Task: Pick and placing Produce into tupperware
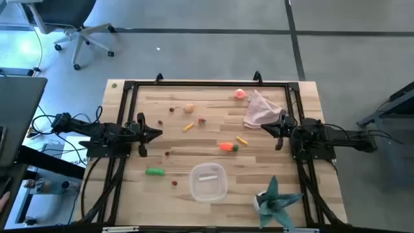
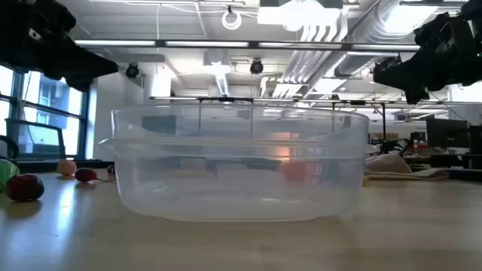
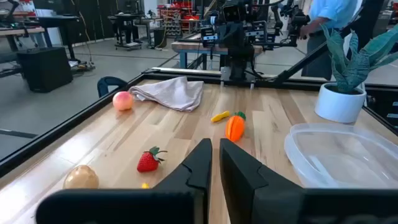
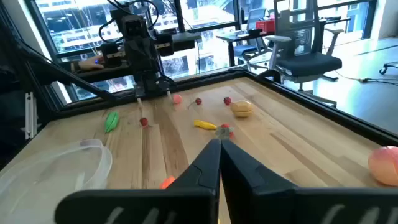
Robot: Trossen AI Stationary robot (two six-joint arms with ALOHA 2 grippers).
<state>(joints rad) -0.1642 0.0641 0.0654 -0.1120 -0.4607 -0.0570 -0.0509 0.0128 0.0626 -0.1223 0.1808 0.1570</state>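
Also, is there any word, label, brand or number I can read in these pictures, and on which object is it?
None readable.
The clear rounded-square plastic container bears no legible label.
The white plant pot is plain.
Red equipment in the room behind: any markings are too blurred to read.

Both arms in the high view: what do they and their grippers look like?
Both are matte black, jointed arms on black frame rails, with black cables trailing outward from their bases. The left gripper and right gripper each end in two tapered, wedge-shaped black fingers. No coloured markings are visible on either.
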